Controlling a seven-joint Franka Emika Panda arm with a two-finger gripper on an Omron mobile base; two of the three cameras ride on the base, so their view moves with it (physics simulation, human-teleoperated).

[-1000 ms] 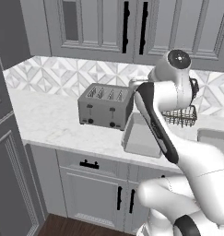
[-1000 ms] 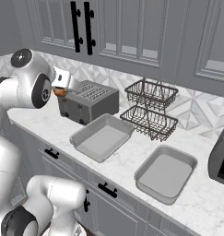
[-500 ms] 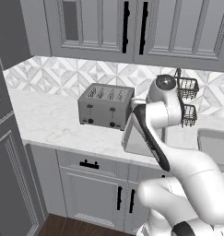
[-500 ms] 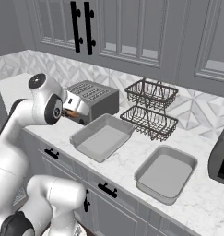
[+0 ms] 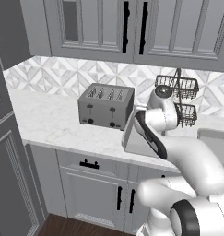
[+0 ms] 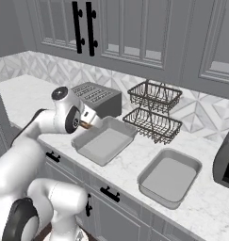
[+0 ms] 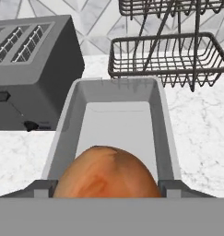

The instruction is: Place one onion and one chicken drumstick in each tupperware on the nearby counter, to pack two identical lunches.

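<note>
Over the near end of the left shallow light-grey rectangular tupperware tray (image 7: 115, 124), gripper (image 6: 86, 123) clamped on a smooth round orange-brown onion (image 7: 107, 173); grey slotted toaster (image 7: 32, 69) just left. Step looks like delivery of the onion: next, lower a little and release inside the tray walls. Second tray (image 6: 169, 176) lies to the right on the white marble counter (image 6: 134, 164).

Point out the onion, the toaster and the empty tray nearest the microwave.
onion (image 7: 107, 173): hand view, middle of its rounded top.
toaster (image 5: 105, 107): left base view, its front face.
tray (image 6: 169, 177): right base view, its bare floor.
</note>
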